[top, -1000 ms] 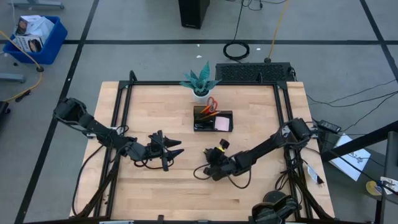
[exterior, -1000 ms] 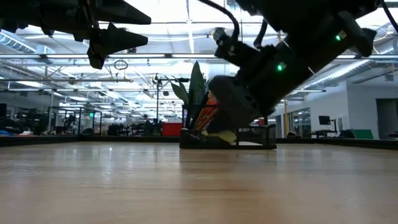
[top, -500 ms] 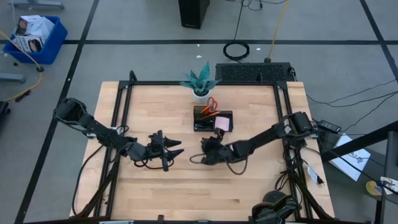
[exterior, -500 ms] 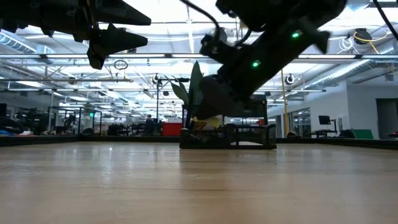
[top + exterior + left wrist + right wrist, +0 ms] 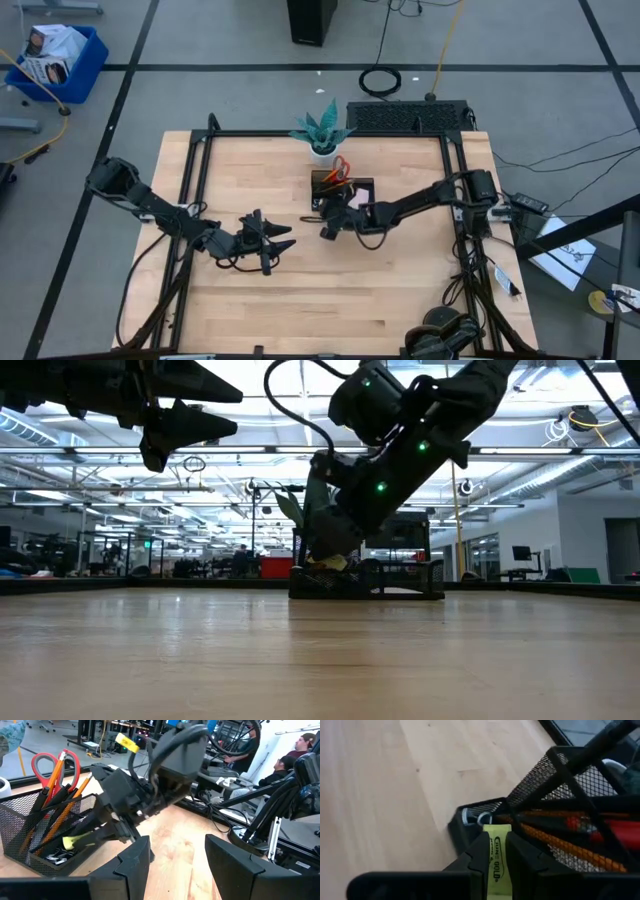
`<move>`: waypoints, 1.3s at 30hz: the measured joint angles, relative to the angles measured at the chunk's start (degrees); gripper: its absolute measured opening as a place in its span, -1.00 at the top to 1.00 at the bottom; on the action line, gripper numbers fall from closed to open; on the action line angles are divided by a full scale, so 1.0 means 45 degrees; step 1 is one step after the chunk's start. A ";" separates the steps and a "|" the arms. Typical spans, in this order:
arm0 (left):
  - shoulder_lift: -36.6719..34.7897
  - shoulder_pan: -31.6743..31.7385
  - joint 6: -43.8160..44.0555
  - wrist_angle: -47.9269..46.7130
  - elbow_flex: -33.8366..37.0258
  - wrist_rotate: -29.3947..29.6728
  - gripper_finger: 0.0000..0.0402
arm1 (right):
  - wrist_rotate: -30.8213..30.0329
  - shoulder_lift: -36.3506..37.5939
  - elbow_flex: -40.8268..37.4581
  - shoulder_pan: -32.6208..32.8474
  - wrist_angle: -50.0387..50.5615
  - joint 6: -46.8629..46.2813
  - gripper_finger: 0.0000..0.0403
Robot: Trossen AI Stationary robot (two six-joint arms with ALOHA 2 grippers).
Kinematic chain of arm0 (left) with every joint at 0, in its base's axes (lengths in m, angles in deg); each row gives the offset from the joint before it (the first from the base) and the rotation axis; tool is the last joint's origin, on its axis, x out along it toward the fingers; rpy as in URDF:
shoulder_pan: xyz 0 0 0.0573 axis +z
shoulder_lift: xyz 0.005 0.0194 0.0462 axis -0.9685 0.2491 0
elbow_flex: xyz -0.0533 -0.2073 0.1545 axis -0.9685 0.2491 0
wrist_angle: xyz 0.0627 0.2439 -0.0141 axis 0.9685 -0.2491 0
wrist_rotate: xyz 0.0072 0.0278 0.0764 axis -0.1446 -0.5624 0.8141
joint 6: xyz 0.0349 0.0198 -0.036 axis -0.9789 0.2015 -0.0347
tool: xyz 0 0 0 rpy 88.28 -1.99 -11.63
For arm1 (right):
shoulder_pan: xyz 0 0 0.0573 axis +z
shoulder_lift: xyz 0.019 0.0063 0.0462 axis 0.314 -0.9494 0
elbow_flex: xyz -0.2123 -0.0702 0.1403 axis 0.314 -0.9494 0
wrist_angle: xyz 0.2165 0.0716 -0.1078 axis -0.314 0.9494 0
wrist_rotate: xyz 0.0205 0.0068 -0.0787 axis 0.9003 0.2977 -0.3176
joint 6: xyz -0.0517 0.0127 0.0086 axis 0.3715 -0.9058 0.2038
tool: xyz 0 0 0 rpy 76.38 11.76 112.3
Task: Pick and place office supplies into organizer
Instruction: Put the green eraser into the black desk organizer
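Note:
The black mesh organizer (image 5: 343, 192) stands near the table's far middle. It holds red-handled scissors (image 5: 47, 762), orange pencils (image 5: 60, 795) and a pink sticky-note pad (image 5: 357, 198). My right gripper (image 5: 327, 222) is at the organizer's near left corner, shut on a small yellow-green eraser (image 5: 496, 852) with black print. In the left wrist view the eraser (image 5: 75, 841) shows beside the mesh wall. My left gripper (image 5: 278, 238) hovers open over the table's left middle, apart from everything. A metal clip loop (image 5: 470, 815) lies in the lower compartment. My right gripper pinches the yellow-green eraser between its two fingers (image 5: 480, 851), with the eraser's free end (image 5: 497, 831) sticking out past the fingertips. The fingers slant down from the table's right. The eraser is lifted clear of the table, by the organizer's corner (image 5: 462, 822).
A white pot with a teal plant (image 5: 322, 132) stands just beyond the organizer. Bare wood (image 5: 300, 300) stretches along the near half of the table. A black frame rail (image 5: 200, 190) runs along each side. People sit in the room beyond the table (image 5: 295, 755).
My right gripper has travelled from the table's near middle toward the far edge and the organizer. It rose slightly and carried the yellow-green eraser with it, and stayed shut on the eraser.

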 joint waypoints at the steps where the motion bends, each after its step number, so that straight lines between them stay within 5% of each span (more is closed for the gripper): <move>1: 0.0000 -0.0002 0.0000 0.0005 0.0000 0.0000 0.03 | 0.0179 0.0000 0.0005 -0.0054 0.0040 0.0290 0.79; 31: 0.0000 0.0000 0.0058 -0.0073 0.0000 0.0000 0.03 | 0.0617 0.0005 0.0010 -0.0519 0.0247 0.4145 0.78; 39: 0.0000 -0.0005 0.0087 -0.0073 0.0000 0.0000 0.03 | 0.0611 0.0005 0.0010 -0.0523 0.0252 0.4174 0.44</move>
